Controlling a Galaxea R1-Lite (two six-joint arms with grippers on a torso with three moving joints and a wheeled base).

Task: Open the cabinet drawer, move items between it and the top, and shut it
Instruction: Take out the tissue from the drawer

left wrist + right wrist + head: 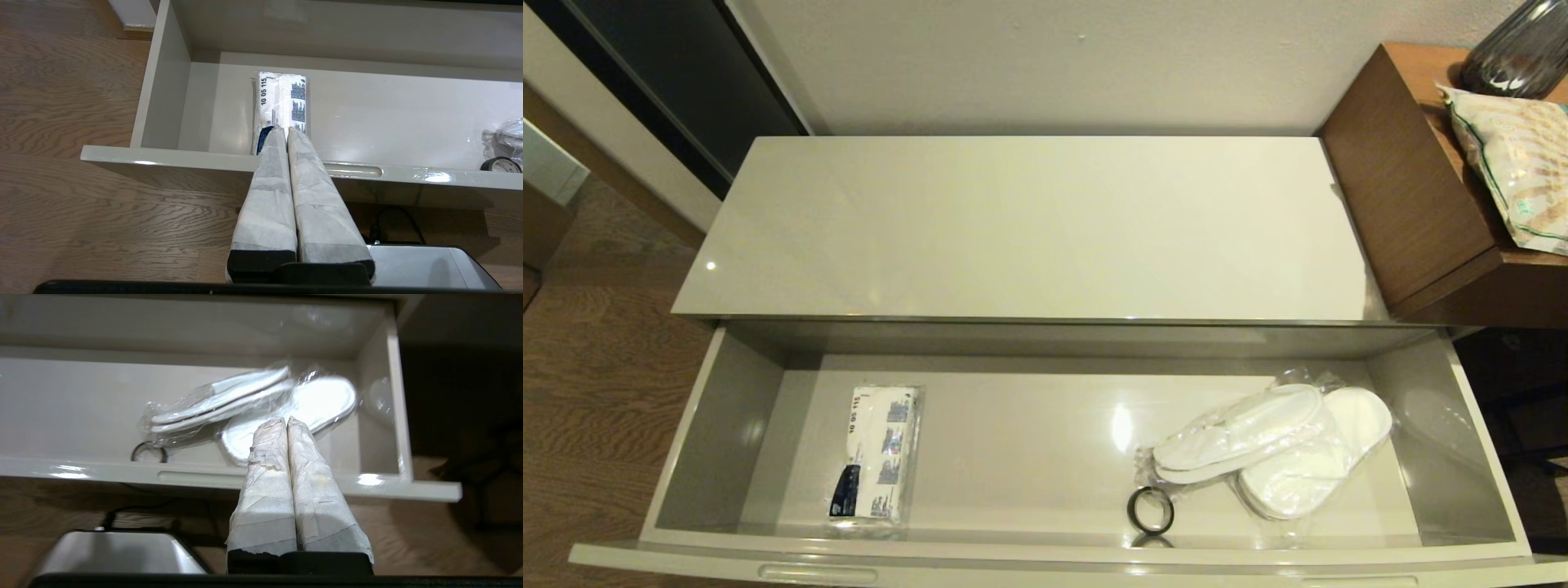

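Observation:
The cabinet drawer [1045,554] stands pulled out wide beneath the glossy cream top [1029,229], which is bare. Inside at the left lies the white tissue pack [876,460] with dark blue print. At the right lie the white slippers [1270,449] in a crinkly clear bag. My left gripper [284,128] is shut and empty, held low in front of the drawer's front panel [204,157], in line with the tissue pack [280,104]. My right gripper [287,419] is shut and empty too, outside the front panel [196,473], in line with the slippers [253,402]. Neither arm shows in the head view.
A small black ring [1150,510] lies in the drawer beside the slippers. A brown wooden side table [1413,188] at the right carries a green-trimmed snack bag [1515,159] and a dark glass vase [1515,53]. Wood floor [596,392] lies left of the cabinet.

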